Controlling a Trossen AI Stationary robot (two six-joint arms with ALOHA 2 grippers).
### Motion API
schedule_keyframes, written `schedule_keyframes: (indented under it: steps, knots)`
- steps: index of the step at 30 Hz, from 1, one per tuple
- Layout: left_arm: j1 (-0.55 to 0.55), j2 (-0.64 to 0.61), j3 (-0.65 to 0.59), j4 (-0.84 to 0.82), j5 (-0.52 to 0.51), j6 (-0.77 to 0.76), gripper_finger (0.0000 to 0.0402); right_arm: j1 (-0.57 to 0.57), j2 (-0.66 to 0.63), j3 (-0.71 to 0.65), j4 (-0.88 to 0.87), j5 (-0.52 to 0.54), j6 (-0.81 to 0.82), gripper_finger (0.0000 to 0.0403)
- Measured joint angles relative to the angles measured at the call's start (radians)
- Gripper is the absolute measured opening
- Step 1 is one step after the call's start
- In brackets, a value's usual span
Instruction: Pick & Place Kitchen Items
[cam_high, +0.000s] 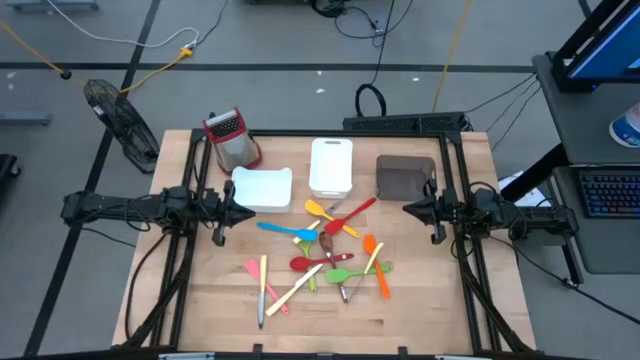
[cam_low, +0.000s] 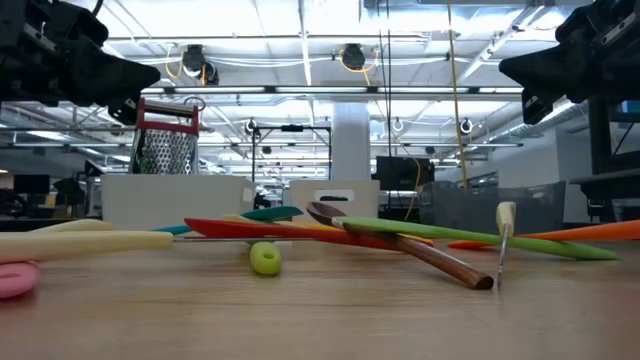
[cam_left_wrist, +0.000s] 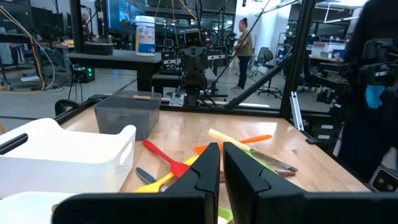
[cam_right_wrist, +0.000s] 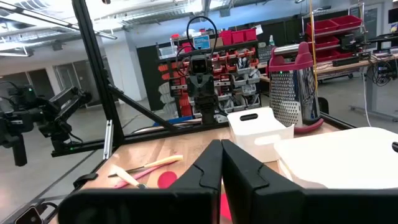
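I think the kitchen items are light, thin and stiff, maybe a bit slippery, so I would pinch one across its handle. They lie mixed together in the middle of the surface. My left pincer and right pincer hang above them at the sides, both pressed together and holding nothing.

Colourful slim kitchen items scattered flat, overlapping, mid-table before the trays.

Grey floor with cables around the worktop; behind it, a large hall with ceiling lights and shelves.
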Motion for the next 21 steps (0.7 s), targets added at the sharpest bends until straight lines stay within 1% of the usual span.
schedule_keyframes:
  steps: [17,19,21]
  knots:
    - [0.0,0.0,0.0,0.0,0.0,0.0,0.0024,0.0,0.0,0.0,0.032,0.0,0.0,0.0004]
    - [0.001,0.0,0.0,0.005,-0.01,-0.015,0.0024,0.0,0.0,0.0,0.032,0.02,-0.01,0.0004]
    - [0.002,0.0,0.0,0.015,-0.052,-0.024,0.0024,0.0,0.0,0.0,0.031,0.067,-0.021,0.0004]
